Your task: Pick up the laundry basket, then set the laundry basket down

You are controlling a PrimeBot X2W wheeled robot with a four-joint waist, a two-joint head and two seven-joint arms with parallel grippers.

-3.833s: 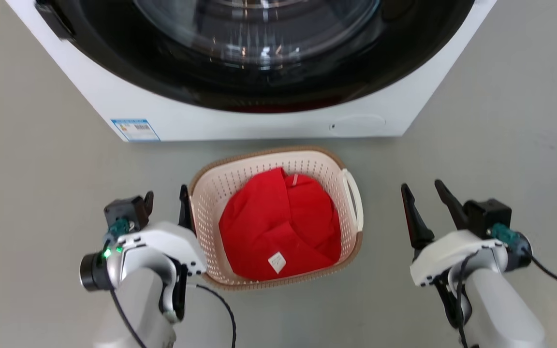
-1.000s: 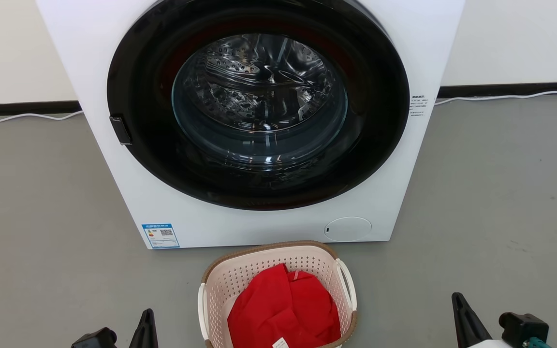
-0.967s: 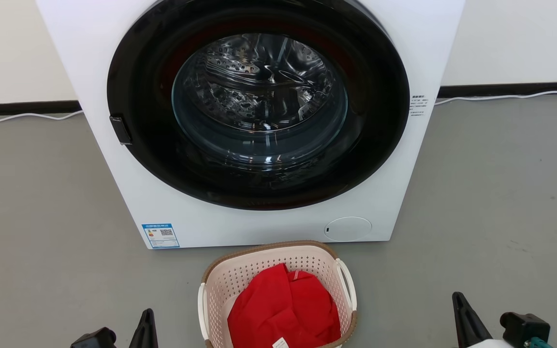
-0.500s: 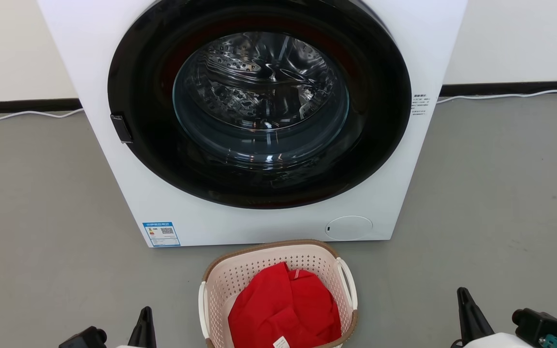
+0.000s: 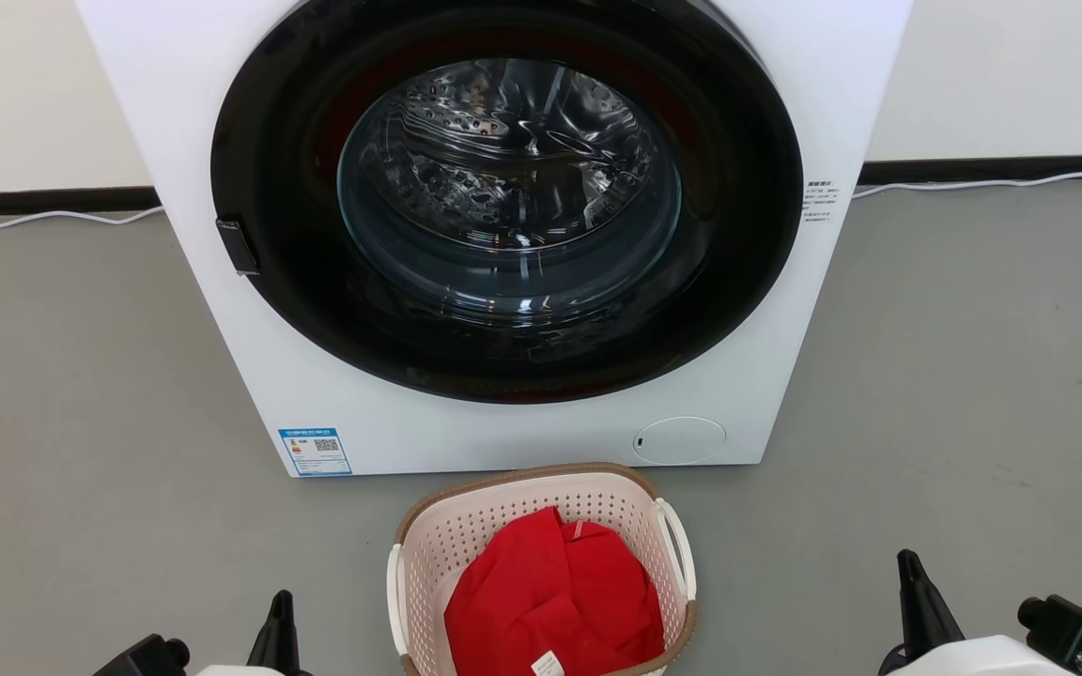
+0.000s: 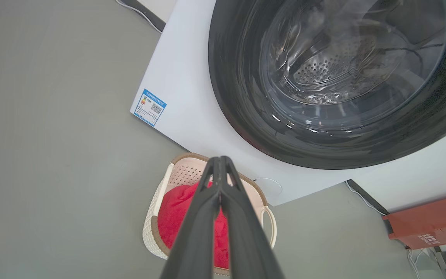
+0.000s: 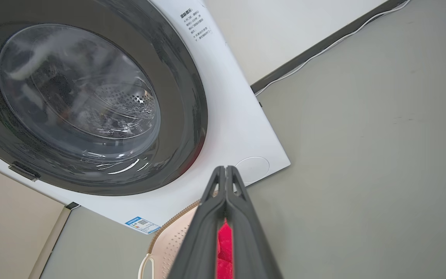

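- I am reading the basket (image 5: 494,526) as sitting on the floor (image 5: 81,422), just in front of the washer (image 5: 466,441), with a red cloth (image 5: 550,601) lying inside it.
- Its long axis is running from left to right. The white handles are facing sideways: the left handle (image 5: 394,591) toward my left arm, the right handle (image 5: 682,554) toward my right arm.
- The left gripper (image 5: 281,608) is hanging beside the basket's left wall, apart from it. Its fingers are pressing tip to tip on nothing.
- The right gripper (image 5: 907,568) is likewise closed and empty, standing well apart from the right handle.
- I am judging the left arm to be the nearer one. Both wrist views are looking down on the basket, so each gripper is probably sitting above rim level.
- Any grasp is calling for the jaws to part first, then to travel down and inward to a handle.
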